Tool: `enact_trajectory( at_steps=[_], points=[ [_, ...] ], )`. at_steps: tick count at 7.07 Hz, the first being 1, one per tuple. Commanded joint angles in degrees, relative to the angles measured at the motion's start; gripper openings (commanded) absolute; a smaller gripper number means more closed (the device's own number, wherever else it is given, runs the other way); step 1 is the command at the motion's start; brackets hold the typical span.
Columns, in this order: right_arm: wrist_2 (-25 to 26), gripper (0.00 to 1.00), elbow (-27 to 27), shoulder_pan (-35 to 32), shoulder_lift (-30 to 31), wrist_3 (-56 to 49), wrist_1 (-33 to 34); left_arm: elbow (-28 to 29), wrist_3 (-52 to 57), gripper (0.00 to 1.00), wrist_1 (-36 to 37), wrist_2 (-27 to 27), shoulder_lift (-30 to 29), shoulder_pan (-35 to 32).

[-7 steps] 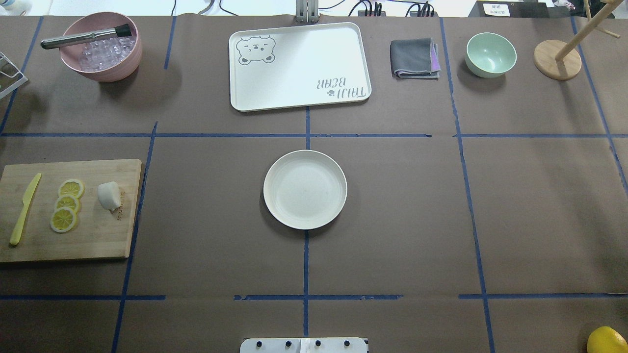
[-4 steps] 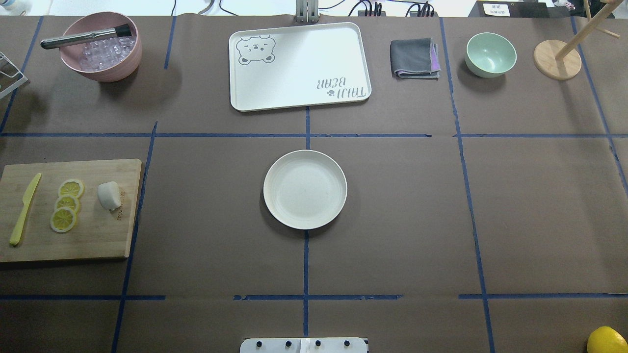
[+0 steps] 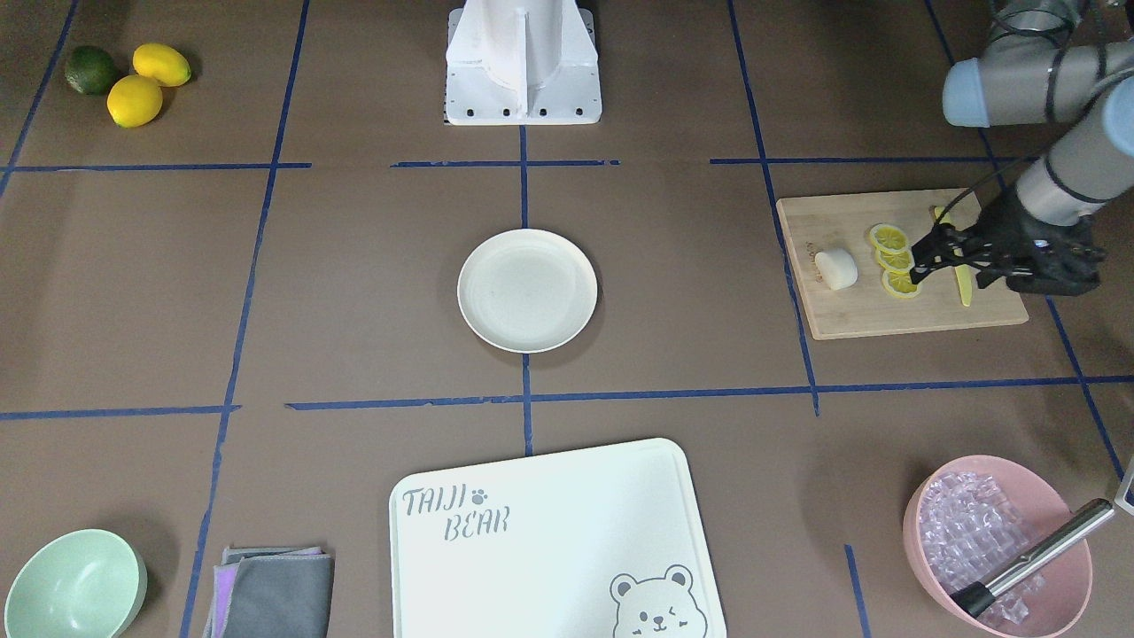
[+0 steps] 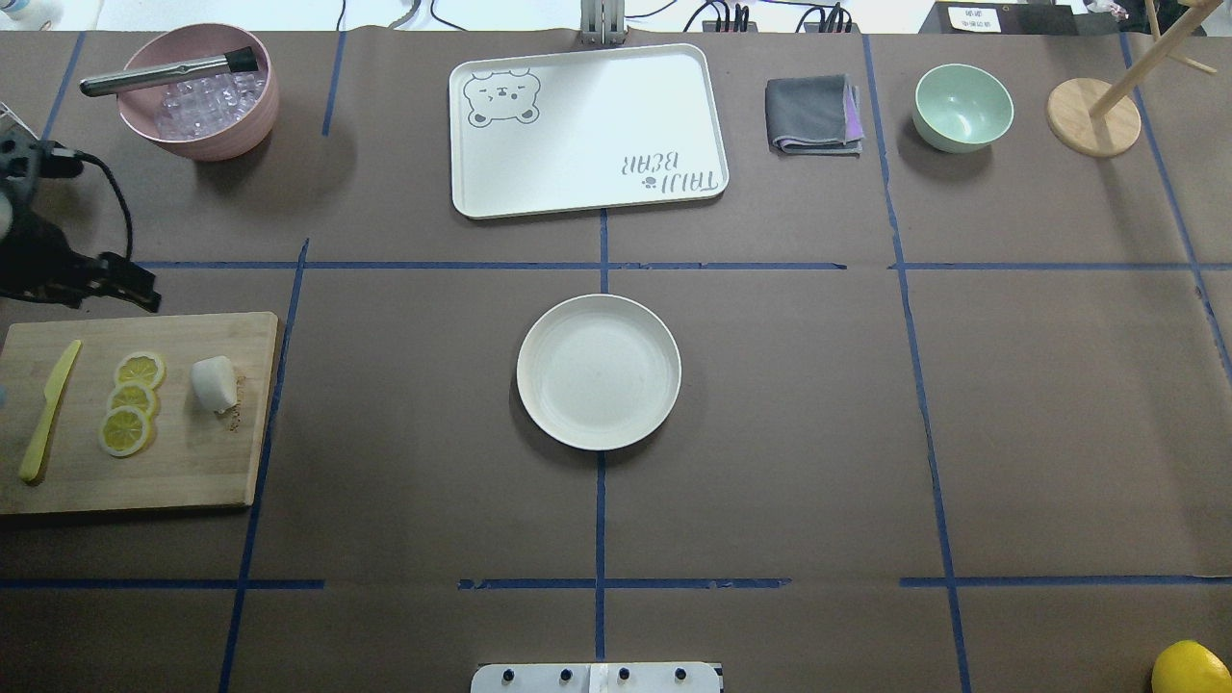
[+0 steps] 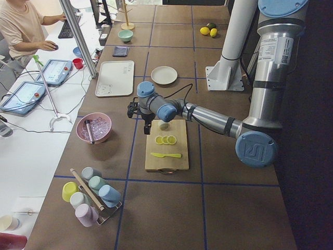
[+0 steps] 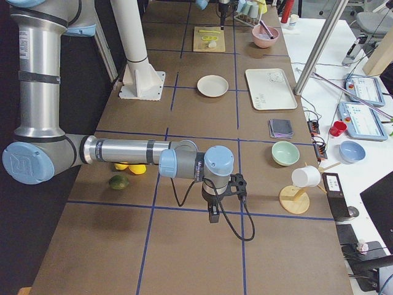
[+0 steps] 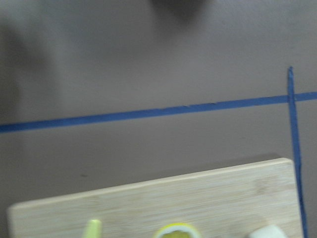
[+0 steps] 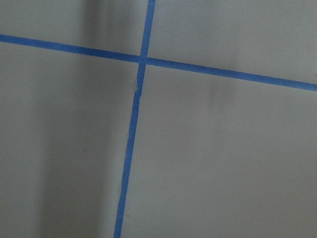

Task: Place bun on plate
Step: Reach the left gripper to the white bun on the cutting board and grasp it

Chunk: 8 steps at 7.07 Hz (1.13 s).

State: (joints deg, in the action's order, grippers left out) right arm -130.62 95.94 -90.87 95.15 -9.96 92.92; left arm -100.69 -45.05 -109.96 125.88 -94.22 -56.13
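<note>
The bun (image 4: 214, 383), a small white lump, lies on a wooden cutting board (image 4: 192, 462) at the table's left, next to the lemon slices (image 4: 130, 399). The same bun (image 3: 835, 268) shows in the front view, and its corner (image 7: 270, 232) shows at the bottom of the left wrist view. The cream plate (image 4: 599, 372) sits bare at the table's middle. My left gripper (image 3: 920, 268) hovers open above the board's lemon side, apart from the bun; overhead, the left gripper (image 4: 144, 289) is at the left edge. My right gripper (image 6: 214, 215) hangs over bare table far right; whether it is open I cannot tell.
A yellow knife (image 4: 48, 409) lies on the board's left. At the back stand a pink bowl of ice with a metal muddler, a bear-printed tray (image 4: 587, 130), a folded cloth (image 4: 813, 115), a green bowl (image 4: 962, 106) and a wooden stand (image 4: 1092, 115). A lemon (image 4: 1189, 666) is front right.
My left arm and gripper have come into the overhead view at the left edge, behind the cutting board. The bun, plate and everything else have stayed put.
</note>
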Motion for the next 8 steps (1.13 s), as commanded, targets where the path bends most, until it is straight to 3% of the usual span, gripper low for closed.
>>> enact_trajectory(
  at_steps=[1, 3, 5, 8],
  points=[
    [0.0, 1.00, 0.0, -0.1, 0.0, 0.0, -0.2, -0.3, -15.7, 1.00, -5.7, -3.6, 0.2, 8.8],
    [0.0, 1.00, 0.0, 0.0, 0.2, -0.1, -0.3, 0.5, -16.7, 1.00, -5.7, -6.2, 0.4, 11.0],
    [0.0, 1.00, 0.0, -0.1, 0.2, -0.1, -0.4, 0.5, -16.9, 0.43, -5.4, -6.1, 0.5, 11.5],
    [0.0, 1.00, 0.1, 0.0, 0.2, 0.0, -0.4, -0.7, -16.6, 0.30, -5.0, -5.7, 0.2, 11.5]
  ],
)
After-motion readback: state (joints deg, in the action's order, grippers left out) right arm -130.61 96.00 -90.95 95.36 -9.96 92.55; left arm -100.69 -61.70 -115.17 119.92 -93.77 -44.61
